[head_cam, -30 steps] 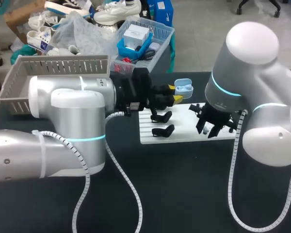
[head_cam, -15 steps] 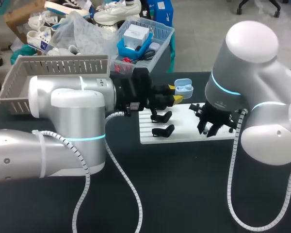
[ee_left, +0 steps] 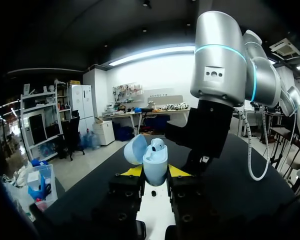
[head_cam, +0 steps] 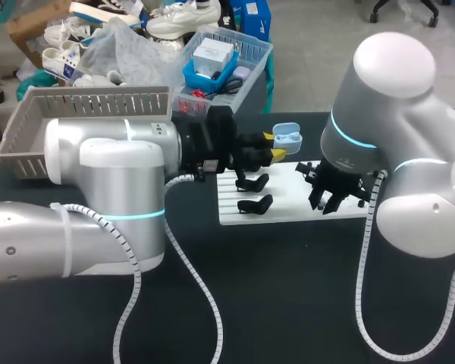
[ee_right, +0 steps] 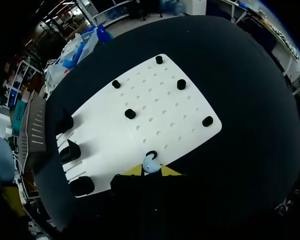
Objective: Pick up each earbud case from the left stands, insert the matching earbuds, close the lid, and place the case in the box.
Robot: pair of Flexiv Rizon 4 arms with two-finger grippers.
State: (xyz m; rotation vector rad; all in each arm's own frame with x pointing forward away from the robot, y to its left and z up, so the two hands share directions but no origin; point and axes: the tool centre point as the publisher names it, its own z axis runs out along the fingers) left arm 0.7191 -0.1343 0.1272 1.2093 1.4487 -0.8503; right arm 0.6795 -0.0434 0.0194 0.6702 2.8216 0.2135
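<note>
Open earbud case [ee_left: 155, 159] gripped in left hand [ee_left: 154, 172], earbud [ee_right: 150, 164] in right hand [ee_right: 151, 170]

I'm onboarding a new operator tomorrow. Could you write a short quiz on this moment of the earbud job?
1. True or false: the lid of the earbud case in the left gripper is closed.
2. What is between the yellow tips of the right gripper? A) a black peg B) a light blue earbud C) nothing
3. Fill in: the pegged board ahead of the right gripper is ____ in colour.

Key: 1 false, the lid stands open; 2 B; 3 white.
</note>
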